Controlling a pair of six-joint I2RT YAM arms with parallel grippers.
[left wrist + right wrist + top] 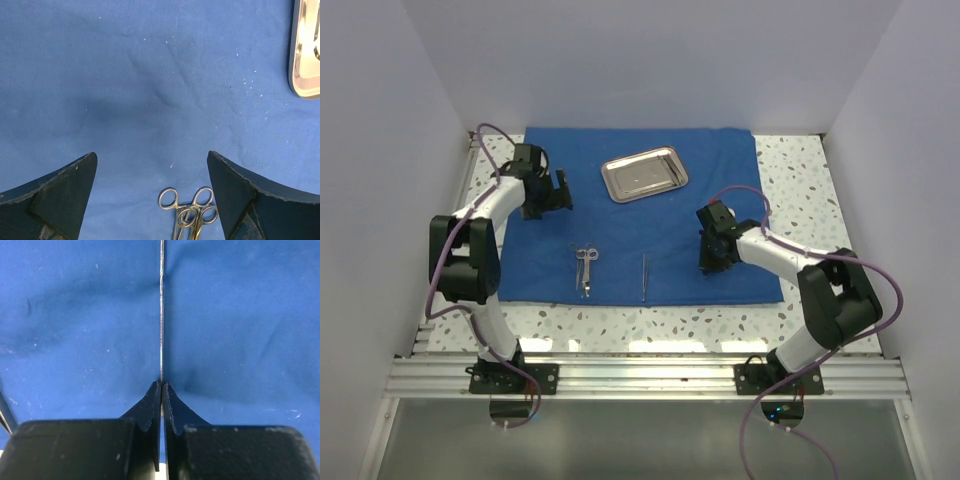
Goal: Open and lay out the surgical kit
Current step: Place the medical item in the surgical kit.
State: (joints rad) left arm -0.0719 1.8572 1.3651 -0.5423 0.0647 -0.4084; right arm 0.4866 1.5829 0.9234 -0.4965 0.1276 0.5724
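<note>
A royal-blue cloth drape [650, 220] is lying spread flat across a white speckled bench [800, 190]. The left gripper [558, 192] is hovering over the drape's left side, toward the far edge. Its two black fingers [55, 195] are standing wide apart over bare cloth.

Ring-handled steel forceps [586, 268] are lying on the drape nearer its front edge, apart from that gripper. In the left wrist view four overlapping rings are showing low in the gap between the fingers.

A small shiny rectangular steel tray [644, 174] is sitting on the drape close to its far edge, to the right of the left gripper and well apart from the right one.

The right gripper [710, 262] is hanging over the drape's right side, toward the front right corner, with its fingers pressed together. In the right wrist view a thin steel strip [161, 315] is running straight away from the fingertips across the cloth, in line with the slit between them. The tips are pinching it.

Slim steel tweezers [644, 277] are lying by the drape's front edge, between the forceps and the right gripper and touching neither. Purple cables [492, 140] are looping from both arms.
</note>
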